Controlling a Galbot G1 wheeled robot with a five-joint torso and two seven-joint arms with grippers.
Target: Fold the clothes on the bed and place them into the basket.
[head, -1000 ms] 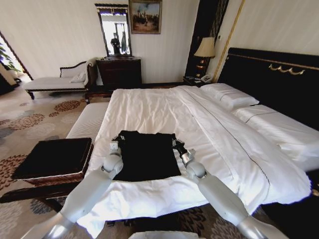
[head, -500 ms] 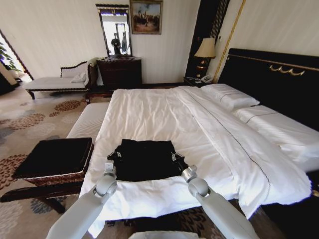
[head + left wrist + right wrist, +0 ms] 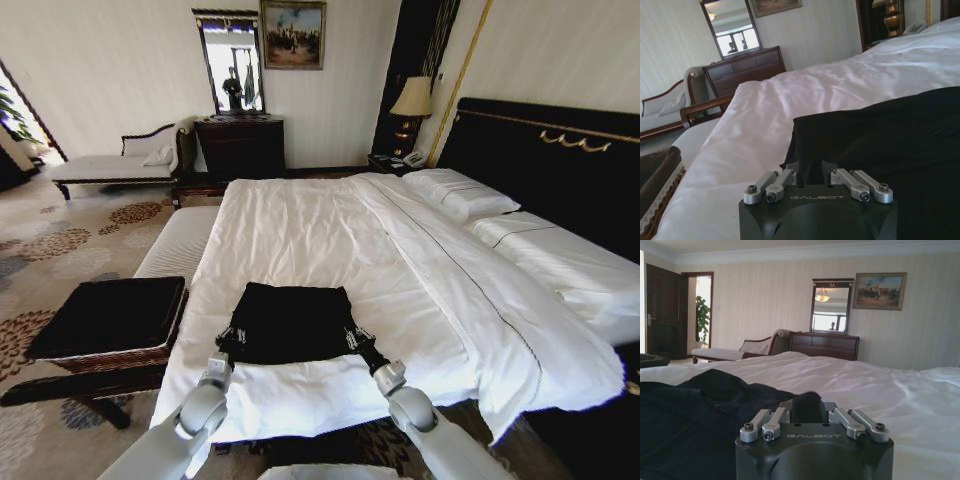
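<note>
The black T-shirt (image 3: 290,322), the clothes, lies folded into a small rectangle on the white bed (image 3: 330,230), close to its foot edge. My left gripper (image 3: 228,340) is opening at the shirt's near left corner and my right gripper (image 3: 355,338) at its near right corner. In the left wrist view the gripper (image 3: 812,167) has black cloth (image 3: 880,135) bunched between its fingers. The right wrist view shows a fold of the shirt (image 3: 700,410) rising out of that gripper (image 3: 807,407). The brown wicker basket (image 3: 100,358) with a flat black top stands on a dark wooden bench left of the bed.
A long white padded bench (image 3: 175,245) runs along the bed's left side behind the basket. Pillows (image 3: 460,190) and a black headboard (image 3: 550,160) are on the right. A chaise (image 3: 110,165), dresser (image 3: 240,145) and lamp (image 3: 412,100) stand along the far wall.
Both arms have drawn back toward me, bringing the shirt's far part over toward its near edge. The shirt now shows as a shorter rectangle.
</note>
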